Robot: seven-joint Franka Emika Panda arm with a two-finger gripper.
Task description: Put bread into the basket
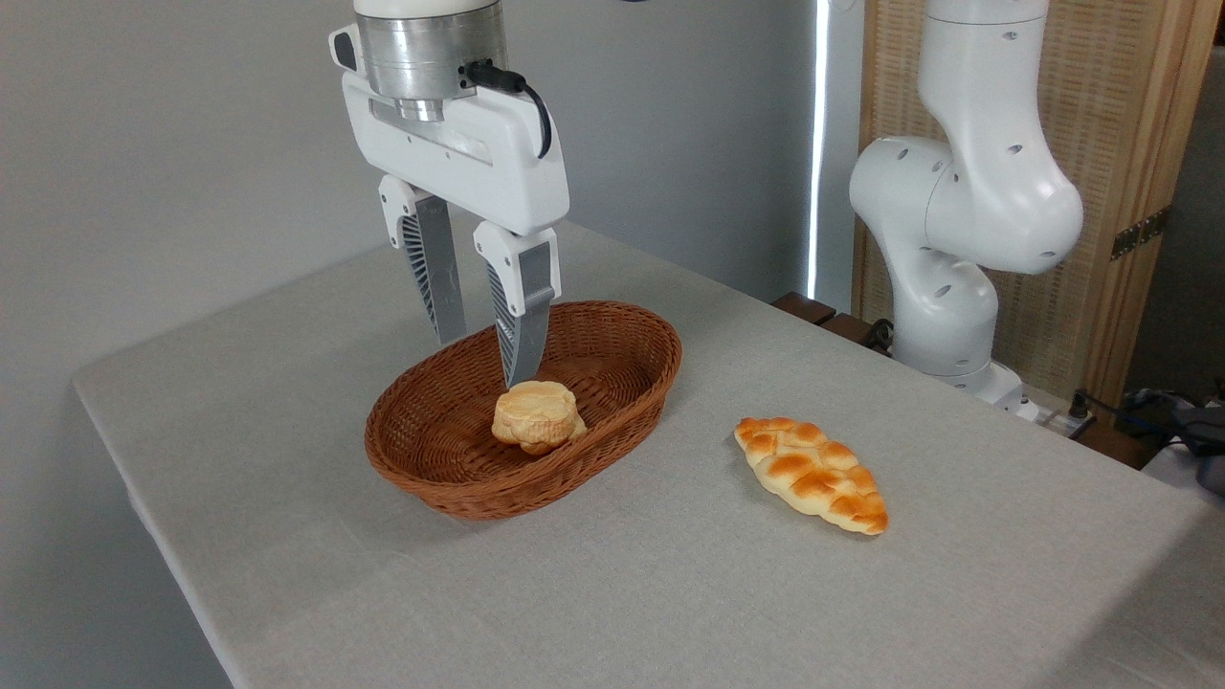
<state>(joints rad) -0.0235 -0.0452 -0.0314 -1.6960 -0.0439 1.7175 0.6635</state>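
Note:
The braided golden-orange bread (812, 473) lies flat on the table, to the right of the basket and apart from it. The oval reddish-brown wicker basket (632, 330) stands at the table's middle with a small pale round bun (536, 416) inside it. My gripper (483, 359) hangs over the basket's back half, fingers pointing down and spread apart, open, with nothing between them. The nearer fingertip (522, 368) shows at the bun's back edge in the picture; whether it touches the bun I cannot tell.
The grey cloth-covered table (287, 459) drops off at the left and front edges. The arm's white base (947, 287) rises at the back right, with cables and dark items (1177, 421) beside it. A wooden screen stands behind.

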